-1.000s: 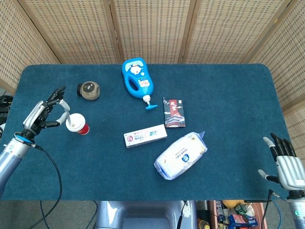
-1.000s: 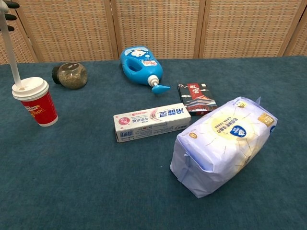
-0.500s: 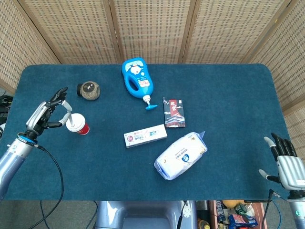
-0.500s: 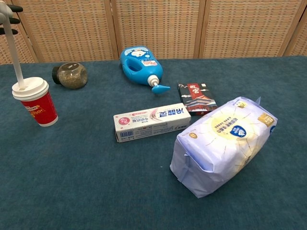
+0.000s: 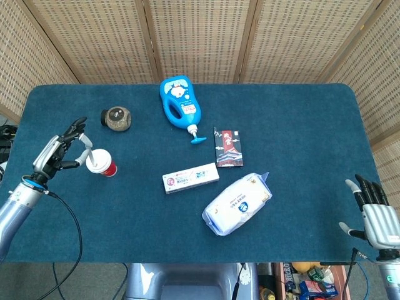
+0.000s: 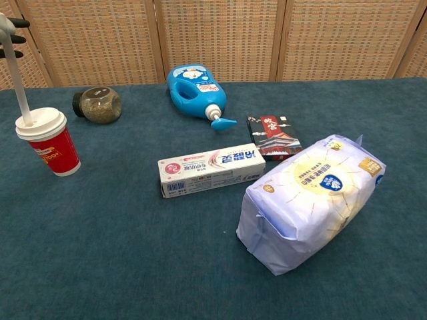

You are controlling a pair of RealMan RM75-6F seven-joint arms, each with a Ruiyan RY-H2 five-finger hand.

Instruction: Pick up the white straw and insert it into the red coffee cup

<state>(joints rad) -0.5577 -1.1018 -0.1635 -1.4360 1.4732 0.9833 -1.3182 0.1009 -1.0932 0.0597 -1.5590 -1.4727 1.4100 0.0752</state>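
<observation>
The red coffee cup (image 5: 104, 165) with its white lid stands upright near the table's left edge, and the chest view shows the cup (image 6: 51, 145) at far left. The white straw (image 6: 18, 83) stands in the lid's hole, leaning a little to the left. My left hand (image 5: 60, 152) sits just left of the cup and pinches the straw's top, other fingers spread; the chest view shows only its fingertips (image 6: 19, 23) at the frame's top left corner. My right hand (image 5: 375, 214) hangs off the table's near right corner, fingers apart, holding nothing.
A round jar (image 5: 116, 119) lies behind the cup. A blue bottle (image 5: 181, 105), a dark packet (image 5: 228, 147), a toothpaste box (image 5: 190, 177) and a white wipes pack (image 5: 237, 203) occupy the table's middle.
My left hand has come down a little with the straw, which now sits deeper in the cup's lid. The right hand has stayed put.
</observation>
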